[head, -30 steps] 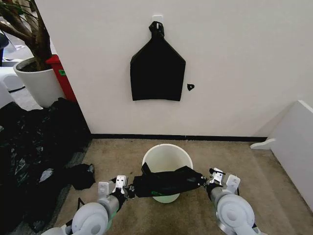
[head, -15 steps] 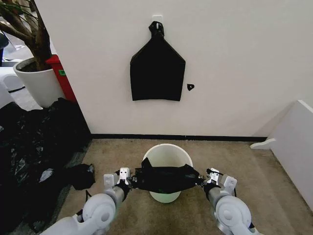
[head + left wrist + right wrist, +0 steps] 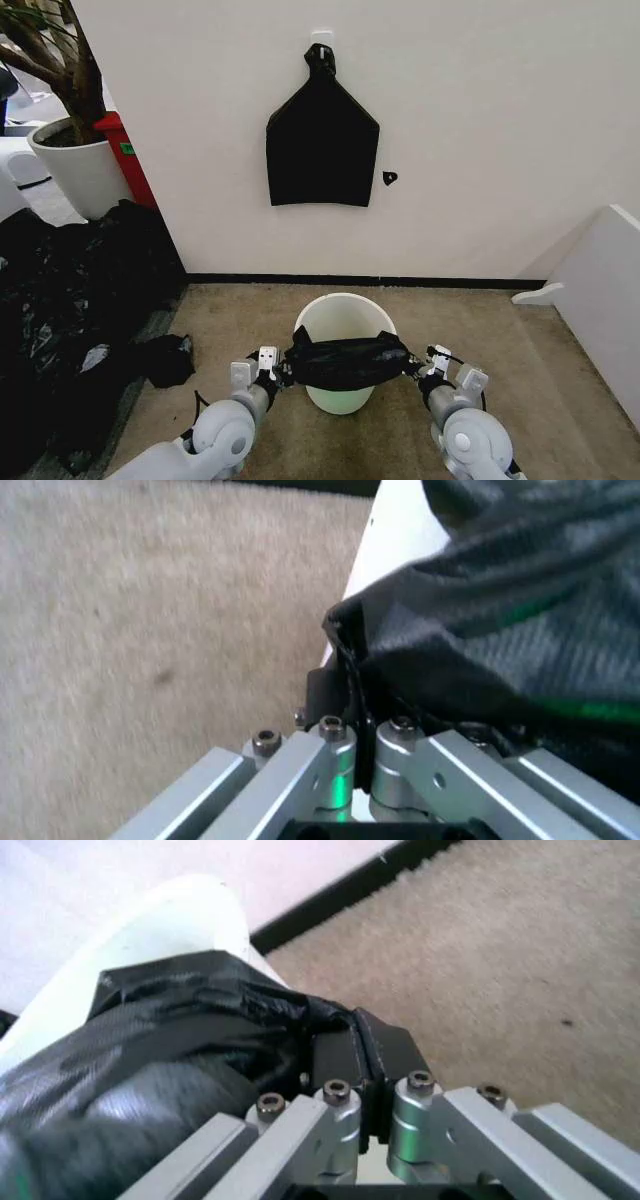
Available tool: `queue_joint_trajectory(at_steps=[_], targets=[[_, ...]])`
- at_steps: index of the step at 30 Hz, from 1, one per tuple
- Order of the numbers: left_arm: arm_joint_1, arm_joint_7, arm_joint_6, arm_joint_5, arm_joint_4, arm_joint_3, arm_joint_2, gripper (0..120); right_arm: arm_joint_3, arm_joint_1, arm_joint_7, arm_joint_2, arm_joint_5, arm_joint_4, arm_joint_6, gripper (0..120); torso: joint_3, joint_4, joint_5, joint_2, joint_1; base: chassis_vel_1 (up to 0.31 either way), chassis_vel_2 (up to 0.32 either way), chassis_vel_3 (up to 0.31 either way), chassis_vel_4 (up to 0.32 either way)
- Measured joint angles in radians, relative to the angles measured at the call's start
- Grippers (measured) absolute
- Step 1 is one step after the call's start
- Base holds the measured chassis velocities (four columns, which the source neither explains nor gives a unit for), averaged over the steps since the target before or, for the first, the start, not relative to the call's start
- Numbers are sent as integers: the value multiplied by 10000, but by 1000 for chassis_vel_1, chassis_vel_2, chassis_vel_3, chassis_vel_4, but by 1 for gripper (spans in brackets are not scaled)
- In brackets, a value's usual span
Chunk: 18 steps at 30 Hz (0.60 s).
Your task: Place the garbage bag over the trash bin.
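The trash bin (image 3: pixel 345 305) is a round white bucket on the carpet near the wall, straight ahead. The garbage bag (image 3: pixel 348 362), glossy black and wrinkled, hangs stretched across the bin's near rim between both grippers. My left gripper (image 3: pixel 279 371) is shut on the bag's left end, just outside the bin's left side. My right gripper (image 3: pixel 419 367) is shut on the right end, beside the bin's right side. The left wrist view shows the left gripper (image 3: pixel 350 690) pinching the bag (image 3: pixel 500 600) against the white bin (image 3: pixel 395 532). In the right wrist view the right gripper (image 3: pixel 362 1054) clamps the bag (image 3: pixel 180 1042) beside the bin (image 3: pixel 160 922).
A flat black bag (image 3: pixel 322 145) hangs on the wall above the bin. Black plastic sheeting (image 3: pixel 70 290) is heaped at the left, with a small black lump (image 3: pixel 165 358) beside it. A white plant pot (image 3: pixel 75 165) stands at far left, and a white panel (image 3: pixel 600 300) at the right.
Both grippers have moved forward and closer together with the bag, the left one more. The bag now sits bunched over the bin's near rim.
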State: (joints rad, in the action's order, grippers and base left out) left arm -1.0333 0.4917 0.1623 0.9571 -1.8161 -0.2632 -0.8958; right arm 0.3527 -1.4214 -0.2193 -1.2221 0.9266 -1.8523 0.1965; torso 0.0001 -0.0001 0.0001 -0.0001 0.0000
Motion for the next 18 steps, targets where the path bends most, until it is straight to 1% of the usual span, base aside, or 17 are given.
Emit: queue_joint_trajectory(at_steps=[2, 3, 6, 9, 11, 14, 18], targets=[[48, -70, -266, -423, 89, -135, 1, 0, 69, -83, 511, -27, -150, 156, -275, 0, 0, 1, 0, 0, 0, 0, 0, 0, 0], [48, -70, -266, -423, 89, -135, 1, 0, 69, -83, 511, -27, -150, 156, -275, 0, 0, 1, 0, 0, 0, 0, 0, 0, 0], [36, -164, -591, -980, 93, -245, 72, 0, 192, -250, 1135, -31, -320, 312, -543, 0, -1, 0, 0, 0, 0, 0, 0, 0, 0], [-7, -205, -1024, -1635, 268, -318, 110, 0, 288, -340, 1678, -53, -570, 566, -841, 0, 0, 0, -1, 0, 0, 0, 0, 0, 0], [-14, -208, -1167, -1842, 348, -350, 117, 0, 289, -350, 1790, -56, -625, 631, -957, 0, -1, 0, 0, 0, 0, 0, 0, 0, 0], [-23, -309, -1511, -2478, 585, -420, 151, 0, 275, -352, 2107, -53, -894, 832, -1325, 0, -1, 1, -1, 0, 0, 0, 0, 0, 0], [18, -303, -1554, -2433, 597, -470, 122, 0, 246, -332, 2323, 25, -1247, 1006, -1539, 0, -1, 1, 0, 0, 0, 0, 0, 0, 0]])
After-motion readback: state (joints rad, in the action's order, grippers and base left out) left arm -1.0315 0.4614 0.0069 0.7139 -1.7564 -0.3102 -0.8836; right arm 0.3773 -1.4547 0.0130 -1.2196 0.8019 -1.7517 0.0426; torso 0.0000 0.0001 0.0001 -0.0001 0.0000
